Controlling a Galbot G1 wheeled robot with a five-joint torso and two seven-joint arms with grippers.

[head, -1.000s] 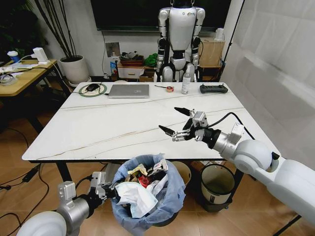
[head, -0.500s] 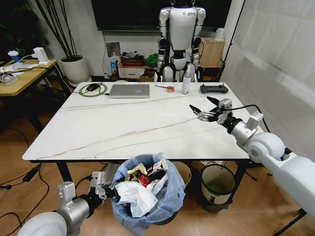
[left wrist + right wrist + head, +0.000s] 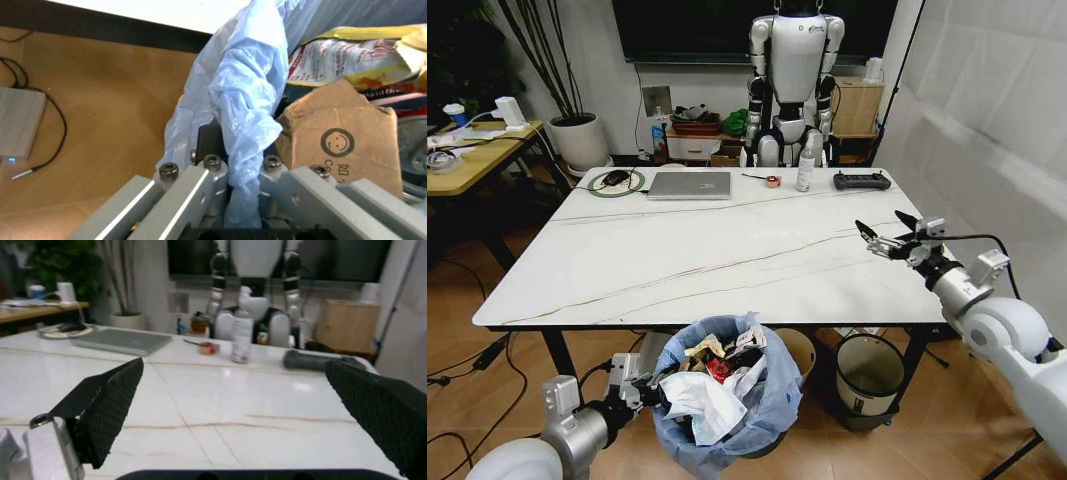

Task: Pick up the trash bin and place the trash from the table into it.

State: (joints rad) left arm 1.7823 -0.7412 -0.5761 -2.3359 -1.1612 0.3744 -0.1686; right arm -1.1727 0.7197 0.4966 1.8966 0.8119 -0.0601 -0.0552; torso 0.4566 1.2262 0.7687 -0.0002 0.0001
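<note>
Right now we see the worktop (image 3: 677,250), a large white marble-look slab with a black edge, stretching across the middle of the head view, its near half bare. At its far edge sit a silver laptop (image 3: 689,185), a clear bottle (image 3: 805,170) and a black controller (image 3: 860,181). Just below the near edge, in front of us, is the trash bin (image 3: 772,405), its crinkly light-blue bag overhanging the rim. It is heaped with trash (image 3: 712,385): crumpled white tissues, a red wrapper and torn brown cardboard (image 3: 337,145). Beneath the worktop to the right stand a cream bucket (image 3: 795,348) and a grey-and-black bin (image 3: 869,375). Our left gripper (image 3: 649,388) is at the bin's left side, low in the head view; in the left wrist view its jaws are clamped on a fold of the blue bag at the rim. Our right gripper (image 3: 889,232) hangs above the worktop's right edge, well apart from the bin, its 2 black jaws spread wide with nothing between them, pointing toward the far end
</note>
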